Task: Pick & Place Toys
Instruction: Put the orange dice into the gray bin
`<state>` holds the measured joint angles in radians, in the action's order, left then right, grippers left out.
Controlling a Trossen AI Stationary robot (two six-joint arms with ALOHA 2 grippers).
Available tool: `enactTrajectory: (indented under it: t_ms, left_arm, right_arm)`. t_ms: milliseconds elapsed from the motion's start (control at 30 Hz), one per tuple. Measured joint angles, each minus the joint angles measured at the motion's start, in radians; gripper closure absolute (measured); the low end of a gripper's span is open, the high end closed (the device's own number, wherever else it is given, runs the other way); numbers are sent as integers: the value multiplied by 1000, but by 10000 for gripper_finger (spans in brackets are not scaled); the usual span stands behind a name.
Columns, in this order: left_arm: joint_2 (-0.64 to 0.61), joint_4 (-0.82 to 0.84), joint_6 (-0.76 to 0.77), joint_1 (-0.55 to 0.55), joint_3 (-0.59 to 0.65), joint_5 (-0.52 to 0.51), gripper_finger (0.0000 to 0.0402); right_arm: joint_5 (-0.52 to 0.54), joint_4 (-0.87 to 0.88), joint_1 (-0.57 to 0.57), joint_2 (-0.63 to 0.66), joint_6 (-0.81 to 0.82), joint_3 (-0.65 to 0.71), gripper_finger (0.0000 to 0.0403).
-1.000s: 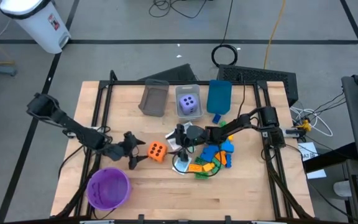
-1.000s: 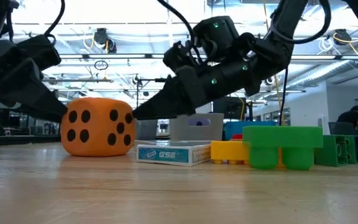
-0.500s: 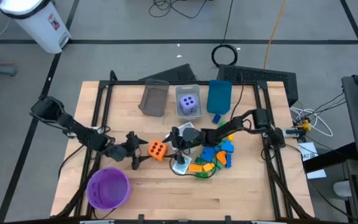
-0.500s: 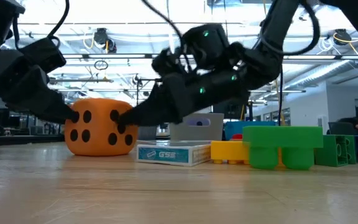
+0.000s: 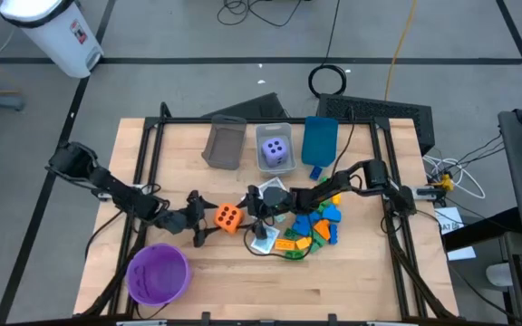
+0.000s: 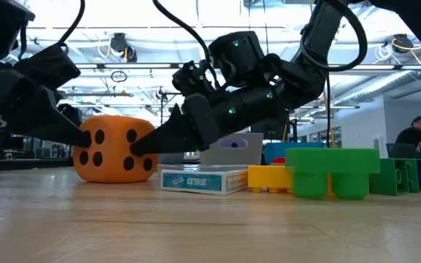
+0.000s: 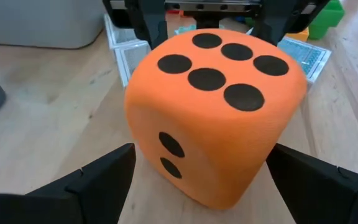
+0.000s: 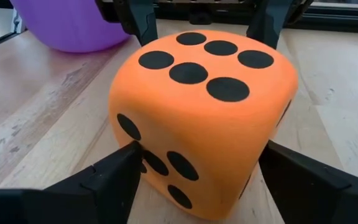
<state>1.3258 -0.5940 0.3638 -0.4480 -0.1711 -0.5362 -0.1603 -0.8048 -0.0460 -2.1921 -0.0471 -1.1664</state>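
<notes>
- Two claws meet at the orange die (image 5: 229, 218), which sits on the desk (image 5: 243, 290) near its middle, its six-dot face up.
- The left claw (image 5: 199, 218) comes in from the die's left side; in its wrist view its fingers (image 7: 101, 177) are spread wide, one on each side of the die, and whether they touch it cannot be told.
- The right claw (image 5: 250, 214) reaches from the opposite side, also spread, with a finger (image 8: 114, 174) right at the die's lower edge.
- In the low view both claws' dark tips lie against the die's two flanks.
- Just right of the die lie a white-and-teal card (image 6: 203, 180) and the heap of building bricks (image 5: 314, 228).
- The purple die (image 5: 275, 150) lies in the clear bin (image 5: 274, 132) at the desk's far edge.
- The purple bowl (image 5: 158, 273) stands near the front left corner.
</notes>
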Motion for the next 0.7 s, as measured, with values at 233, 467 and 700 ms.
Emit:
enactTrajectory:
  t_ms: [233, 467, 700]
  left_arm:
    - [0, -68, -45, 0, 0, 28, 139]
    - [0, -71, -39, 0, -3, 26, 207]
    - [-2, -115, -32, 0, -4, -6, 174]
  right_arm:
    - [-2, -4, -1, 0, -39, 0, 143]
    - [-1, -24, -1, 4, -38, 1, 147]
    - [-2, 7, -1, 37, -40, 3, 149]
